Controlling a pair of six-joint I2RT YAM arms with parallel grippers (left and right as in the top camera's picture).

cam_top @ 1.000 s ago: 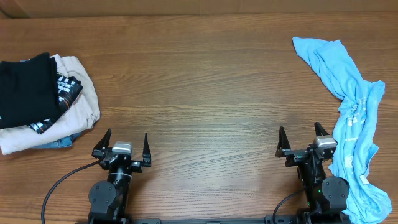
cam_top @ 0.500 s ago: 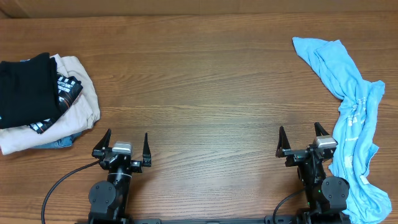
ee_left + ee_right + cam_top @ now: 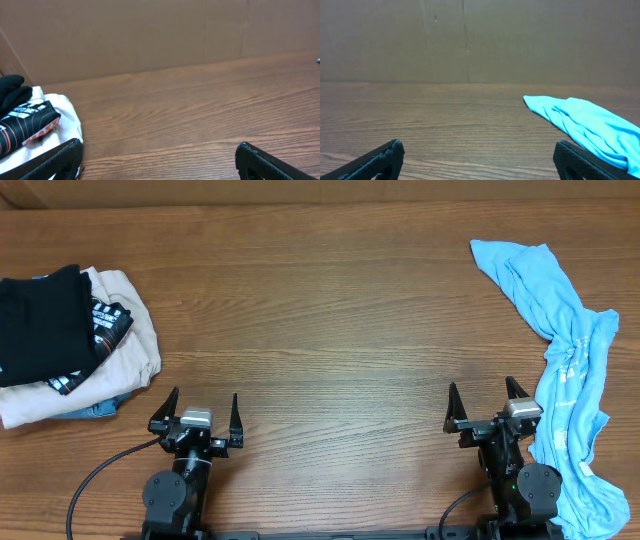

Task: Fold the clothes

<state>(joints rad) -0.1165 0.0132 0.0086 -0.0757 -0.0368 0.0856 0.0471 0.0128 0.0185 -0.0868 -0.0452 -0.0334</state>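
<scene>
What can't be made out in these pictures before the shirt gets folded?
Blue T-shirt: bunched overhead, so its lettering is unreadable and its outline hidden; the right wrist view cuts it off at the right edge.
Garment pile: cut by the left edge overhead; a bluish bottom layer is mostly covered.

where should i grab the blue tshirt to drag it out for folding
Probably its far end, with the open right gripper. The blue T-shirt lies bunched in a long strip along the right edge of the table, and that end tapers to a loose flap lying on bare wood. Come down from above on the table-centre side, where nothing blocks the edge.
</scene>
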